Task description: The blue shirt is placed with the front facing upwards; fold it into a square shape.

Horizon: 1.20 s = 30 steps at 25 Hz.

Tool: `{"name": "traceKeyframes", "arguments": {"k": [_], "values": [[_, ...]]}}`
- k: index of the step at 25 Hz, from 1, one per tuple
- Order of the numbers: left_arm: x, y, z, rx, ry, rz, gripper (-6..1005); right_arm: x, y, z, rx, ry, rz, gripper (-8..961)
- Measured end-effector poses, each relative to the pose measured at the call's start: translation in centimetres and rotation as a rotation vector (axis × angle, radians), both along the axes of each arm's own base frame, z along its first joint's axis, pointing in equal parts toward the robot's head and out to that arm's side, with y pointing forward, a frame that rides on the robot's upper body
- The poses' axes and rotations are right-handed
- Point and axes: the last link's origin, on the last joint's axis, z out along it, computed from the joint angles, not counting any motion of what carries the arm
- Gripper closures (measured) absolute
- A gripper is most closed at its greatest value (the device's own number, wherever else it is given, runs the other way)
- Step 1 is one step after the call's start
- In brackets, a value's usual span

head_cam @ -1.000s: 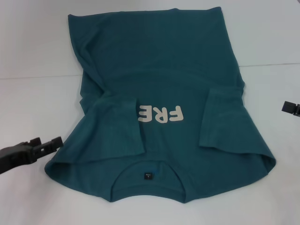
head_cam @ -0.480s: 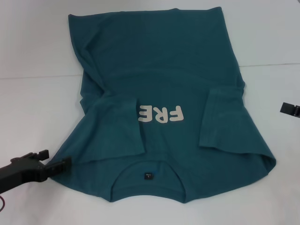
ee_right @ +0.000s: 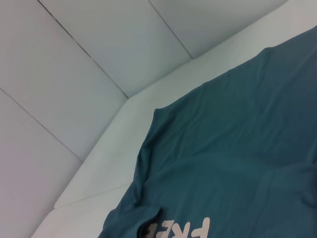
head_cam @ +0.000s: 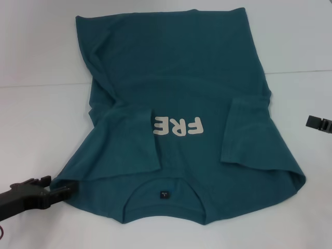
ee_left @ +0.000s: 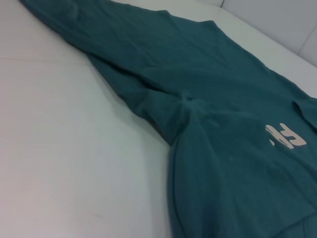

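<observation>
The shirt [head_cam: 181, 104] is spread on the white table [head_cam: 36, 119], filling the middle of the head view, with the collar at 6 o'clock and the hem at 12. Both sleeves are already folded inward over the chest, the left one covering part of the white print [head_cam: 177, 126], so the sleeve folds can be judged done. The body is seen at full length, so the lengthwise folds that would make a square are judged not yet done. The left gripper [head_cam: 65, 191] is seen at 8 o'clock, its tips touching the shoulder corner; the fingers are apart. Only a sliver of the right gripper [head_cam: 317, 123] is seen at 3 o'clock, apart from the cloth, its fingers unreadable. No containers are seen.
</observation>
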Motion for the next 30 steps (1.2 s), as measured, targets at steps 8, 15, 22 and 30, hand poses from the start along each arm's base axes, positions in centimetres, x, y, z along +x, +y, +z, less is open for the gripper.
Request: {"name": "traceKeyframes", "arguments": {"k": [8, 15, 22, 30], "values": [[0.0, 0.4, -0.1, -0.002, 0.009, 0.011, 229, 0.0, 0.0, -0.1, -0.004, 0.006, -0.005, 111], [0.3, 0.7, -0.4, -0.025, 0.018, 0.011, 541, 0.0, -0.1, 0.1, -0.008, 0.02, -0.018, 112], [0.9, 0.8, -0.3, -0.042, -0.028, 0.029, 765, -0.1, 0.3, 1.7, -0.115, 0.036, -0.086, 113], [2.8, 1.0, 0.7, -0.078, -0.12, 0.016, 915, -1.3, 2.4, 4.2, -0.367, -0.02, -0.283, 105]]}}
